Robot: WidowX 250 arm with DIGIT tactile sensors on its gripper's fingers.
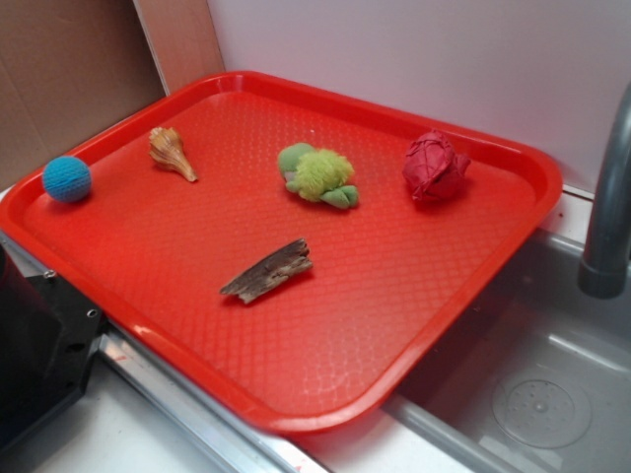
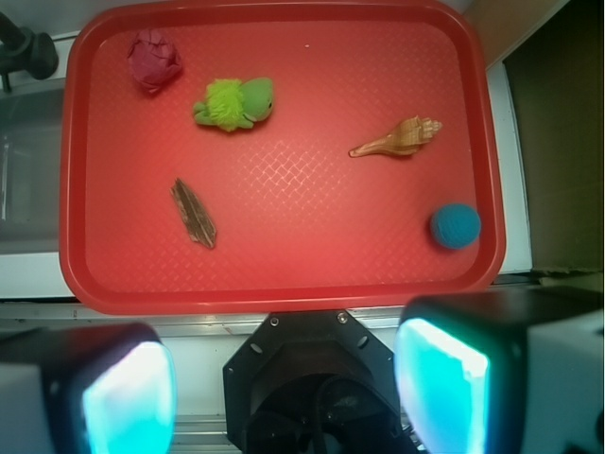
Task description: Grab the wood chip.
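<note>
- The tool [image 2: 285, 378] hangs high above the tray's [image 2: 284, 293] near rim, its two pads wide apart and empty.
- The wood chip [image 2: 194, 214] lies flat at about 8 o'clock from the tray's middle in the wrist view, well apart from everything else.
- Being thin and flat, it could slip out if the pads close too high.
- Closing along its length rather than across could skid it away.
- The green plush toy [image 2: 234, 103], at 12 o'clock from the chip, seems far enough to stay untouched.

The gripper [image 2: 284, 378] is cut off by the wrist view's bottom edge, its two glowing fingers [image 2: 128, 397] blurred. In the exterior view, the grey faucet [image 1: 609, 197] runs out at the right edge, and a black robot part [image 1: 35, 345] is cropped at the left.
</note>
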